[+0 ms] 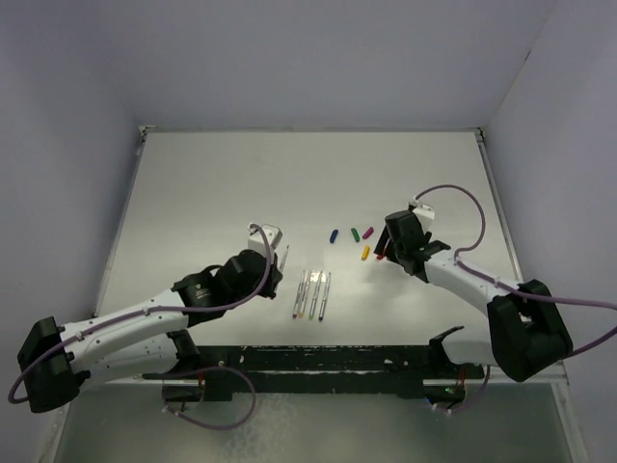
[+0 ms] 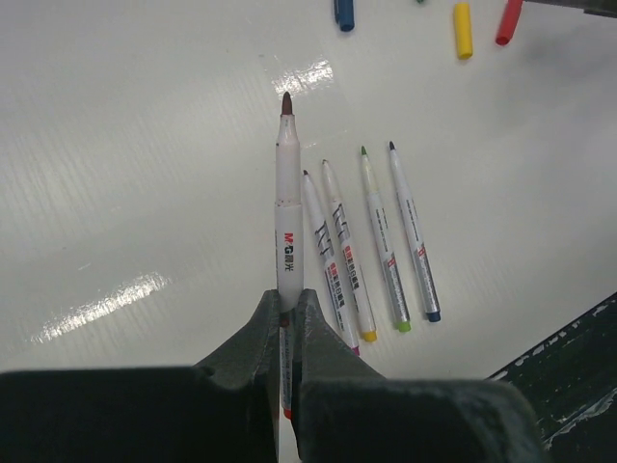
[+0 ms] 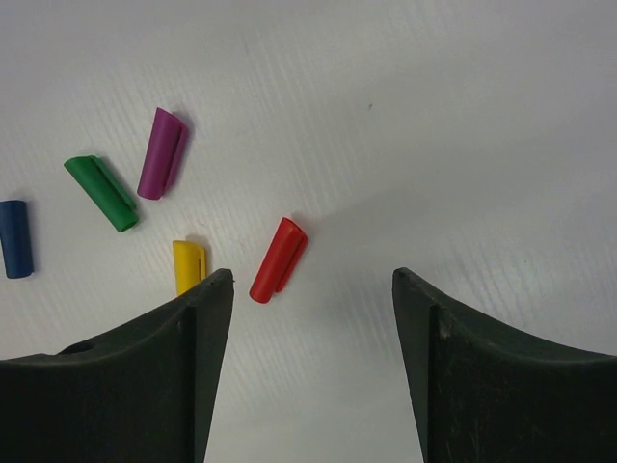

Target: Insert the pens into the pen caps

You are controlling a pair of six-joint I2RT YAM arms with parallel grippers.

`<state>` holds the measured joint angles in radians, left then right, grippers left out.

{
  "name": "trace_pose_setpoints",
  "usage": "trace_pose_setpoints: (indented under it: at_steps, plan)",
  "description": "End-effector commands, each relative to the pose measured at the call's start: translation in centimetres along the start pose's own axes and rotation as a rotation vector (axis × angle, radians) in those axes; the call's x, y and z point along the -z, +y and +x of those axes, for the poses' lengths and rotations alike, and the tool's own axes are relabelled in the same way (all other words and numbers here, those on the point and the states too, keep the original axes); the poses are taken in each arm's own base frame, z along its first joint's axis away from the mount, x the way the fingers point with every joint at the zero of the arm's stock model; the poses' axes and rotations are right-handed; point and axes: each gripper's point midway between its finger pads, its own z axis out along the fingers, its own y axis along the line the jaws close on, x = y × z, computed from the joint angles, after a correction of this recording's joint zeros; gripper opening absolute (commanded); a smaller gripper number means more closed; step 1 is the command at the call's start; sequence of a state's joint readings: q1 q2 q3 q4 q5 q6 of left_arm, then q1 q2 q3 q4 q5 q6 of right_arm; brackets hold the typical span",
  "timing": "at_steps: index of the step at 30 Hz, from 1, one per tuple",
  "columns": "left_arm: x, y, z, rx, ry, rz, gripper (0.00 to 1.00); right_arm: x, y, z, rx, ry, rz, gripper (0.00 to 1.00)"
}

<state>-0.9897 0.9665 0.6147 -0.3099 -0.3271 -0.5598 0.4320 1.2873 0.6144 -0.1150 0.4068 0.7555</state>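
Observation:
My left gripper (image 2: 286, 304) is shut on a whitish pen (image 2: 287, 212) with a dark red tip, which points away from the wrist; from above, this left gripper (image 1: 280, 253) hovers left of the row of pens. Several more pens (image 2: 366, 241) lie side by side on the table (image 1: 310, 294). The caps lie apart: blue (image 3: 14, 238), green (image 3: 100, 193), purple (image 3: 161, 152), yellow (image 3: 188, 265) and red (image 3: 278, 258). My right gripper (image 3: 313, 280) is open above the table, and the red cap sits just beyond its fingertips, nearer the left finger.
The white table (image 1: 289, 174) is enclosed by pale walls at the back and sides. A black frame (image 1: 318, 362) runs along the near edge by the arm bases, and shows as a dark edge (image 2: 569, 386) in the left wrist view.

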Motion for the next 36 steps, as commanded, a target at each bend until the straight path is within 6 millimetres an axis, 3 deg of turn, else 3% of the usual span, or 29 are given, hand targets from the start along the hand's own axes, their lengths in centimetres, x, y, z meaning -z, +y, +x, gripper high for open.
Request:
trace_pose_setpoints:
  at_steps: [1,8,13,19,36]
  plan:
    - [0.9,-1.1,-2.6,0.026,-0.155,0.085,0.0,-0.5,1.3,-2.2,-0.035,-0.062,0.006,0.68]
    - [2.1,-0.6,-3.7,-0.017,-0.236,0.102,0.0,-1.7,1.6,-1.4,-0.011,-0.027,0.035,0.65]
    - [1.9,-1.0,-3.7,-0.055,-0.222,0.117,0.0,-2.1,2.1,-1.2,0.001,-0.017,0.049,0.58]
    - [1.7,-1.2,-3.9,-0.057,-0.234,0.122,0.0,-2.4,2.5,-0.7,0.006,-0.004,0.066,0.57]
    - [1.7,-0.1,-3.6,-0.072,-0.221,0.067,0.0,-3.0,1.7,1.2,0.007,0.041,0.112,0.48]
